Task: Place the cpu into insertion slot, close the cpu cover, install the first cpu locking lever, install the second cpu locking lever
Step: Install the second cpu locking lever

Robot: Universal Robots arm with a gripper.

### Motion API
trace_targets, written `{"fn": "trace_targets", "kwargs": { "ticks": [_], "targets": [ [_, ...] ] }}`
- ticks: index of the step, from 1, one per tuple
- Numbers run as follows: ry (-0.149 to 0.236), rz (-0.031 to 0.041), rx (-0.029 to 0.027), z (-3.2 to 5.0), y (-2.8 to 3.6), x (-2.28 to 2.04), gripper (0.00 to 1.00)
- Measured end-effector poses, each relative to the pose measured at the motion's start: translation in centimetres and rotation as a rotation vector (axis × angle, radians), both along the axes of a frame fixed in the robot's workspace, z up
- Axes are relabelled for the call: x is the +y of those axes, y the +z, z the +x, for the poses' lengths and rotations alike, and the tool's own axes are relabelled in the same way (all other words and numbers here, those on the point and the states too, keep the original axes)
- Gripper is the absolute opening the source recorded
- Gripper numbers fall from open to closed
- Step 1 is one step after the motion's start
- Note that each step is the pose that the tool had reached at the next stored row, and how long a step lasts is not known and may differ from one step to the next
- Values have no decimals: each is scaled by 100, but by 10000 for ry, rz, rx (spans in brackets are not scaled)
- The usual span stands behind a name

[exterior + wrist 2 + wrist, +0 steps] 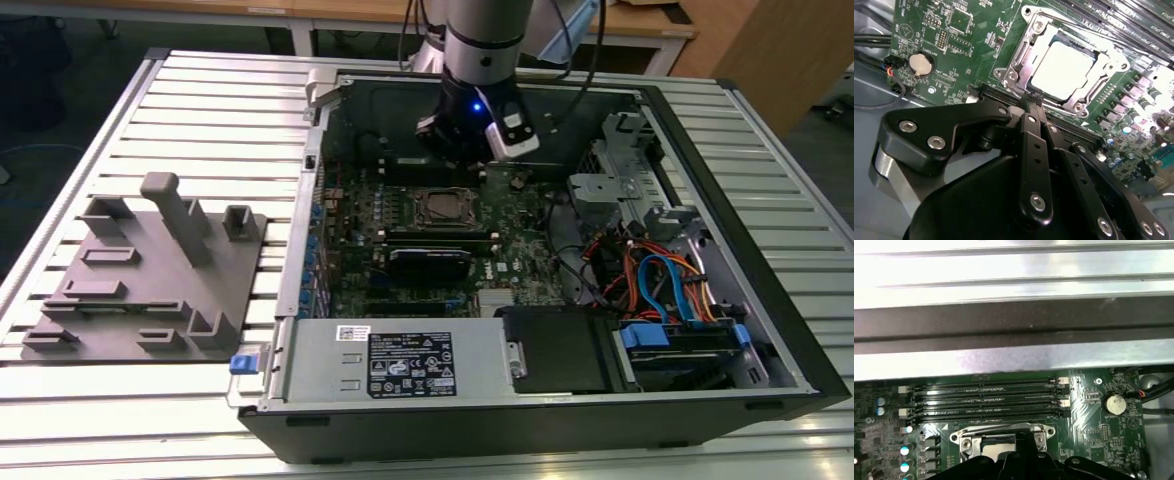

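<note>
One chip, the cpu [1064, 67], already lies flat in the insertion slot [1089, 50] on the board, its dull silver top showing through the square cut-out of the cpu cover [1026, 55], which looks folded down over it. Your gripper [1031, 100] hangs just beside the socket's edge, jaws clenched together and empty, apparently placed to work the levers.

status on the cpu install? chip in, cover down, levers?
Done: the cpu sits in the insertion slot, and the cpu cover lies flat around it. In hand: the gripper, jaws shut and empty, is at the socket's edge. Left: I cannot tell whether either locking lever is latched.
</note>
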State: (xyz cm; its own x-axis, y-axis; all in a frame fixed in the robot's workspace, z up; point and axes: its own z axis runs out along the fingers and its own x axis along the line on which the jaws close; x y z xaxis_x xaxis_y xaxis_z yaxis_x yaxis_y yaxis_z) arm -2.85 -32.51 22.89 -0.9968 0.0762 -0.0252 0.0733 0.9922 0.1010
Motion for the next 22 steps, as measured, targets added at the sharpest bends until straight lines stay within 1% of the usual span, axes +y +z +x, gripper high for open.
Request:
{"fn": "trace_targets", "kwargs": {
  "ticks": [1, 3, 9, 17, 22],
  "targets": [
    [0, -22, 0, 0, 11, 0, 10],
    [1, -57, -1, 0, 13, -2, 10],
    [0, -69, -1, 0, 6, -39, 10],
    [0, -134, 0, 0, -15, -86, 10],
    [0, -152, 0, 0, -17, -96, 10]
  ]
}}
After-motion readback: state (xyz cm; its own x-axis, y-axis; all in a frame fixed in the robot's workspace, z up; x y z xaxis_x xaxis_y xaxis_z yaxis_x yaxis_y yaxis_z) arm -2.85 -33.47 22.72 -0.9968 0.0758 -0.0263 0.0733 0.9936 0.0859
